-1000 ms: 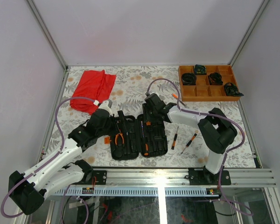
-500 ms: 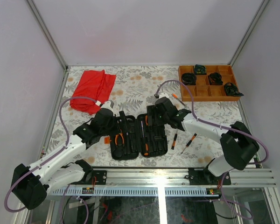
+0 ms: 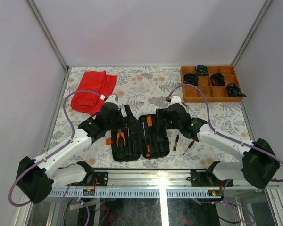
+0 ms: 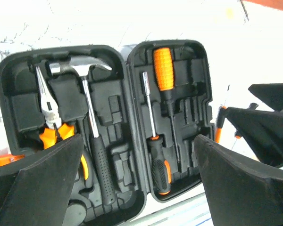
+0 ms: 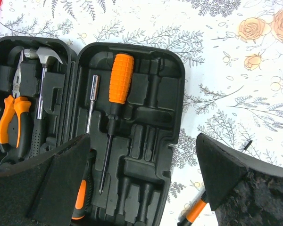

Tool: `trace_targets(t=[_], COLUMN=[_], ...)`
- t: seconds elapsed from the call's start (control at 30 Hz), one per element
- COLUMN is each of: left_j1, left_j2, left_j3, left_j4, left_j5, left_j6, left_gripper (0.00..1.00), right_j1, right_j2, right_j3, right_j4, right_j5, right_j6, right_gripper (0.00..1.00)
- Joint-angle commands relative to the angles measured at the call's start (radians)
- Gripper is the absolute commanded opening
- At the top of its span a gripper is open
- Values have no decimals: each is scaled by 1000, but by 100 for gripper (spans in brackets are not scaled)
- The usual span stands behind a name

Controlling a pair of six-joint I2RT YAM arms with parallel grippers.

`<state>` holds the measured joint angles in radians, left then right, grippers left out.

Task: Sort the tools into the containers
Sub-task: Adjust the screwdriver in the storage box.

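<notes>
Right wrist: right gripper spread, empty, over open black plastic tool case; fat orange-handled screwdriver seated in its moulded slot. Left gripper apart too, empty. Two thin orange-black screwdrivers beside case, likely next.

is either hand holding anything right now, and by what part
Nothing is held: the left hand and the right hand both stand open and empty over the open tool case.
</notes>
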<state>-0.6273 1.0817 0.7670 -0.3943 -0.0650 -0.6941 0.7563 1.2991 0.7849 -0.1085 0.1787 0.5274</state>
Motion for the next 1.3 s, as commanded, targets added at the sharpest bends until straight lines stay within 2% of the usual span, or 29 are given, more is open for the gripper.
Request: trace_targets(t=[0.0,0.33,0.43,0.53,0.7,0.8,0.9,1.07,1.27], left_j1=[13,57,65,67,70,70,70,71,69], left_j2=[3,29,48,64,109,136,165,181,250], left_j3=[58,89,94,97,141,156,167,159,181], left_j4=[66,115,144,184,199,221,233,254,222], left_j5=[-42,43,50,52,60,84,108,124,145], left_j6=[9,7,7,5,6,17,25,24,18], left_gripper=[100,100,100,100,100,100,100,100,100], right_j1=[-4,-60,-82,-90,-91,-93,-102,-126,-126], right_j2=[-72,-136,-145,-125,-86,-101,-118,-102,-15], right_j3=[-38,-122,-129,-85,-43,-78,-118,-108,-11], right_j4=[56,115,136,104,46,115,193,206,67], right_j5=[55,-140,-218,-295,-288,-321,-336,-376,-369], right_j6=[-33,-21,-12,-42,-83,-84,-57,-47,-57], right_gripper=[99,100,94,92,92,100,99,100,82])
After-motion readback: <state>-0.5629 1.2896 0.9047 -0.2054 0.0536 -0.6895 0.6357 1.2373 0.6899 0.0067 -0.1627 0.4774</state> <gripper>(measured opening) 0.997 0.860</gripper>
